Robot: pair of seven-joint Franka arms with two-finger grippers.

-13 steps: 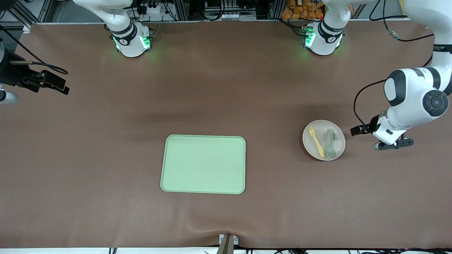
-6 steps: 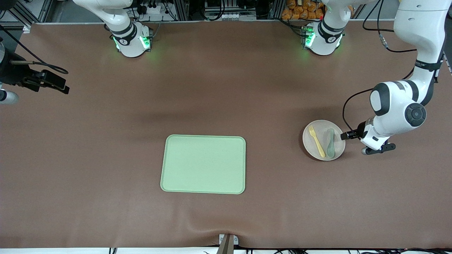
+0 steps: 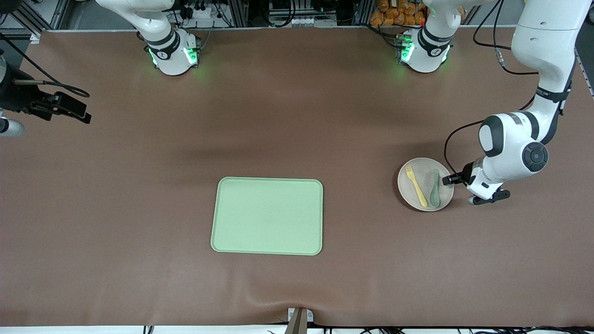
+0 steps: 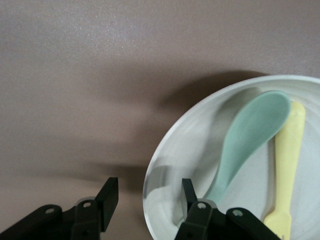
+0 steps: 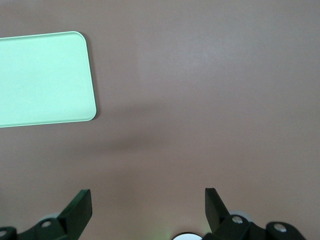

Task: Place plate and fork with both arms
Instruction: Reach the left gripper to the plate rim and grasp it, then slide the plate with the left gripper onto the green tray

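The round off-white plate [image 3: 410, 190] lies on the brown table toward the left arm's end. The pale yellow fork [image 3: 416, 186] lies in it beside a grey-green spoon [image 3: 434, 188]. My left gripper [image 3: 452, 179] is open and low at the plate's rim on the side toward the left arm's end. In the left wrist view the gripper [image 4: 149, 186] has one finger outside the rim of the plate [image 4: 200, 135] and one finger over its inside, next to the spoon [image 4: 250, 130] and fork [image 4: 289, 160]. My right gripper [image 3: 76, 111] waits open and empty at the right arm's end of the table.
A rectangular light green tray [image 3: 267, 216] lies mid-table, nearer the front camera; its corner shows in the right wrist view [image 5: 45, 80], where the right gripper [image 5: 148, 197] hangs over bare table. Brown table surface lies between tray and plate.
My left arm has swung toward the plate and lowered, bringing its gripper from beside the plate to the plate's rim. The plate, fork, spoon and right arm have not moved.
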